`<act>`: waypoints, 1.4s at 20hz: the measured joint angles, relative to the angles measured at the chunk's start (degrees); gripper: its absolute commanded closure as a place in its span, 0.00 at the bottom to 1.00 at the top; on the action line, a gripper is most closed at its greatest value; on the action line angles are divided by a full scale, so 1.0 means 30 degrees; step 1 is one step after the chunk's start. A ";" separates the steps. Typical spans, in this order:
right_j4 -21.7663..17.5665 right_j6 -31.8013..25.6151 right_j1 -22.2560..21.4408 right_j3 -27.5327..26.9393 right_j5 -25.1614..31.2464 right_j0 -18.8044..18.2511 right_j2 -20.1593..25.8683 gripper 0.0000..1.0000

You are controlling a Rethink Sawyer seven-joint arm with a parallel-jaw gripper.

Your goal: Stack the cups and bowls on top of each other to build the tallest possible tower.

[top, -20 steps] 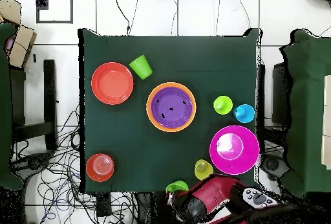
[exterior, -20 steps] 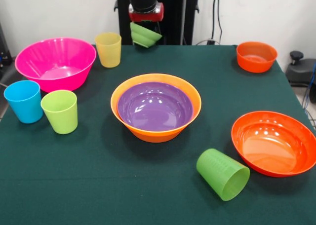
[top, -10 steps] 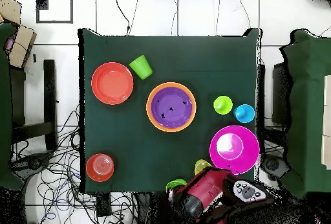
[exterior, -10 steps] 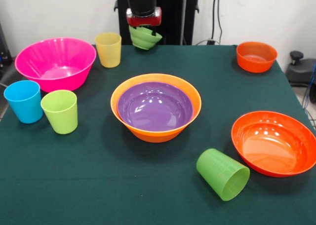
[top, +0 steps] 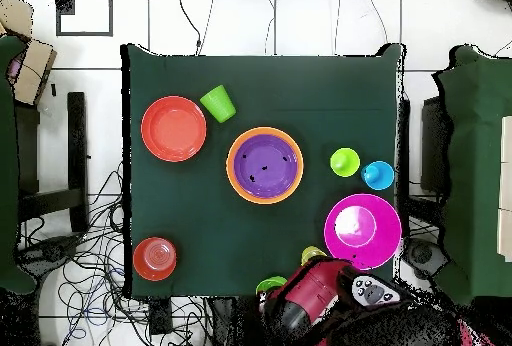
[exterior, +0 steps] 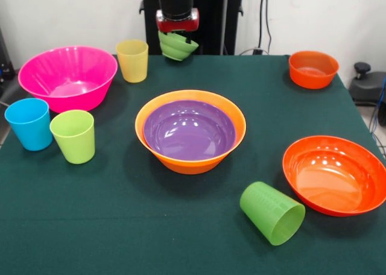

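Green bowl (exterior: 177, 46) is tilted in our pincer (exterior: 177, 34), which is clamped on it, down at the far edge of the bench (exterior: 120, 227). We are seeing the purple bowl (exterior: 189, 130) sitting inside the big orange bowl (exterior: 158, 109) in the middle. Beside the pink bowl (exterior: 67, 76), the yellow cup (exterior: 132, 60) is standing. A dark green cup (exterior: 272, 213) is lying on its side.

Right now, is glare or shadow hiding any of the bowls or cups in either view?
Front view: bright ceiling-light glints speckle the purple bowl and the shallow red-orange bowl, but both read clearly; soft shadows lie beside the tipped green cup. Overhead view: the arm covers most of the yellow cup and the small green bowl.
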 measured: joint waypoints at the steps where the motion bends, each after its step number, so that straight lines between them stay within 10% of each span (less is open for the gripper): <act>1: -0.0004 0.0000 -0.0002 -0.0003 0.0000 0.0026 -0.0008 0.00; 28: -0.1012 0.0000 -0.0598 -0.1182 -0.0079 0.2085 0.0187 0.00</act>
